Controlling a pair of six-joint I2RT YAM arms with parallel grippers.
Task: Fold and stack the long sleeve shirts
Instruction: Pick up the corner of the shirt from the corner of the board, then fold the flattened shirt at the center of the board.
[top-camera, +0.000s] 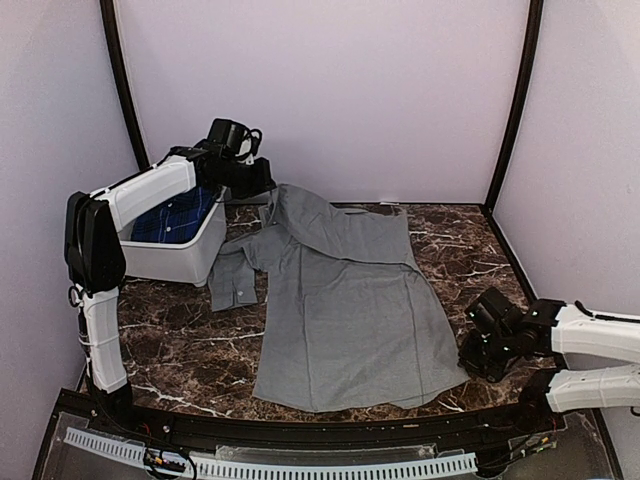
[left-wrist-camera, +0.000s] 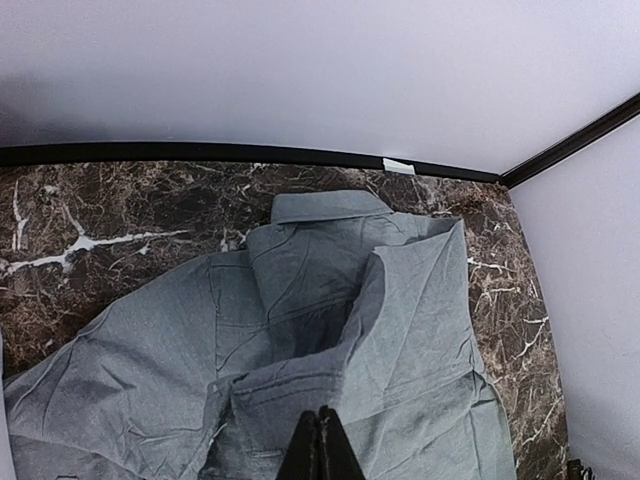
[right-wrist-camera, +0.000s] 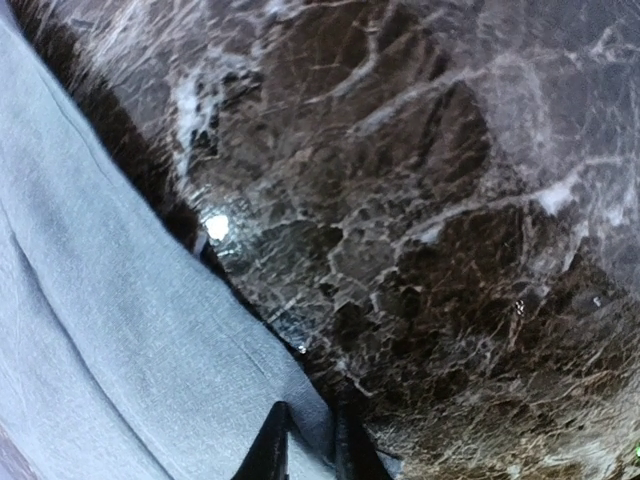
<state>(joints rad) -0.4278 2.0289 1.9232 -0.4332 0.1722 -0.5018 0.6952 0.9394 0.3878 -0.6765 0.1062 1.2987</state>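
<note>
Clearly left fingers (left-wrist-camera: 308, 455) meet; whether right fingers (right-wrist-camera: 268, 455) clamp the grey shirt (top-camera: 350, 310) is unclear.

White-shelled left arm (top-camera: 150, 190) and right arm (top-camera: 600, 335), black joints, black wrist blocks, slim black tapered fingers (left-wrist-camera: 304, 456)

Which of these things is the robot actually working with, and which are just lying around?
For the job:
- grey shirt

Just there:
- plaid shirt
- white tub, holding the plaid shirt
- marble table
</note>
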